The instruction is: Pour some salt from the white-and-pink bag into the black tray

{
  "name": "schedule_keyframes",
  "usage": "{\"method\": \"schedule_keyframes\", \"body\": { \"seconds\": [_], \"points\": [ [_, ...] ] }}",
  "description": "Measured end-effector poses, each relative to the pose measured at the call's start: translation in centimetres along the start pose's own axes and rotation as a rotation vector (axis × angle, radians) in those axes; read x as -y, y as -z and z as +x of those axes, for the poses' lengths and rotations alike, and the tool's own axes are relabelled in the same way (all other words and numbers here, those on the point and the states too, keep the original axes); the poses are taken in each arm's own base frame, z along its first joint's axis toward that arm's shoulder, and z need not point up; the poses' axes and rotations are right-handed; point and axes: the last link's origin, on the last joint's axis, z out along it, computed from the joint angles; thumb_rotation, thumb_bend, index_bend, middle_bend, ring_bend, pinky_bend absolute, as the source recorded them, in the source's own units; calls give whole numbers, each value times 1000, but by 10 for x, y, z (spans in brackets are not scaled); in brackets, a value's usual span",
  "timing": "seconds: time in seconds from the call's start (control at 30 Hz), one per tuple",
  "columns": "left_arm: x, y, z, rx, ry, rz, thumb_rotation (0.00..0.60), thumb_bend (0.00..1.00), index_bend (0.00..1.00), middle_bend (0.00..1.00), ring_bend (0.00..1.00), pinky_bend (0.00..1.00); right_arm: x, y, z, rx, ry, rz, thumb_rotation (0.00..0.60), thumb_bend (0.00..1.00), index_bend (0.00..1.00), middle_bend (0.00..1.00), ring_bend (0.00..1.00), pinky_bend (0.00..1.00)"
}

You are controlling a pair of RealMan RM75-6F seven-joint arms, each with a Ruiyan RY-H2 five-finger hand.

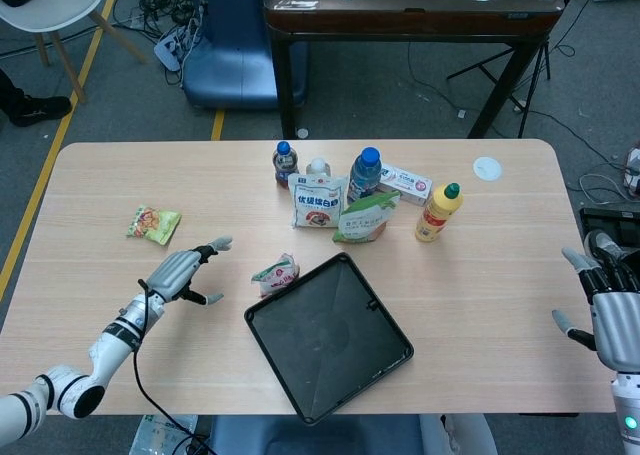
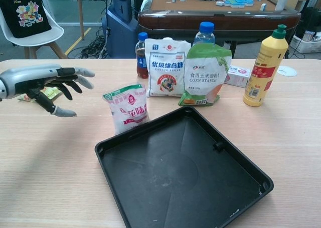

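The white-and-pink bag stands on the bench, touching the black tray at the tray's 10 o'clock edge. The left hand hangs near the bag, at its 9 o'clock, with fingers spread and nothing in it. The right hand is far off at 3 o'clock, fingers apart and empty too.

The left hand hovers with fingers spread beside the upright salt bag, which stands just behind the black tray.
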Motion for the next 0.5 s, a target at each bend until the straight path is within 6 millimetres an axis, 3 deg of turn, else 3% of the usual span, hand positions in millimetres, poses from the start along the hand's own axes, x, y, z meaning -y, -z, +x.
{"method": "schedule_keyframes", "body": {
  "seconds": [0.5],
  "points": [
    [-23,-45,-32,63,103,-24,600,204,93,194,221,271,-4,4,-1,7,2,-24,600,179,163,250,116,175]
  ]
}}
